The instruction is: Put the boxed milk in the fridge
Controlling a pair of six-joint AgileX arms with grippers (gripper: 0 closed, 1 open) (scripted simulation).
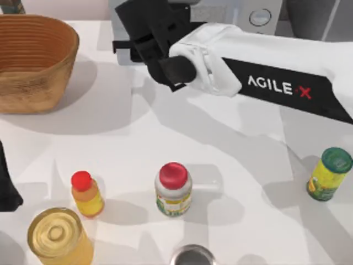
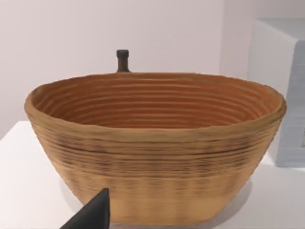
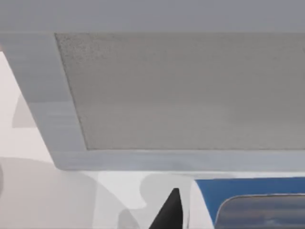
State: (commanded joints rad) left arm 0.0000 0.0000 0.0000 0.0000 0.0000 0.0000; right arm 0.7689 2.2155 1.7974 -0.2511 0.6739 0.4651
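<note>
Right gripper (image 1: 129, 44): black, blocky, up against the front of the microwave (image 1: 231, 14). Cannot tell whether it grips anything. One dark tapered fingertip (image 3: 167, 210) shows in its wrist view.

Just beside that fingertip, below the microwave's door: a blue face with a pale rounded panel and a white edge, probably the boxed milk (image 3: 205, 200). Too little of it shows to be sure, or to say it is held.

Microwave: light grey and matte, with a grainy door panel and flat square edges. The fridge (image 1: 303, 14) stands just past it, on the side away from the basket (image 1: 66, 33); dark grey, boxy.

Judgement: the carton is thin card and will crush or tip. Square the fingers on opposite flat faces, grip gently, lift straight, then carry it clear of the microwave's corner.

Farther out from the microwave: the basket, ribbed and tan; a red-capped jar (image 1: 173, 189), smooth and round. The left arm (image 1: 6, 187) is parked well away, its wrist facing the basket.
</note>
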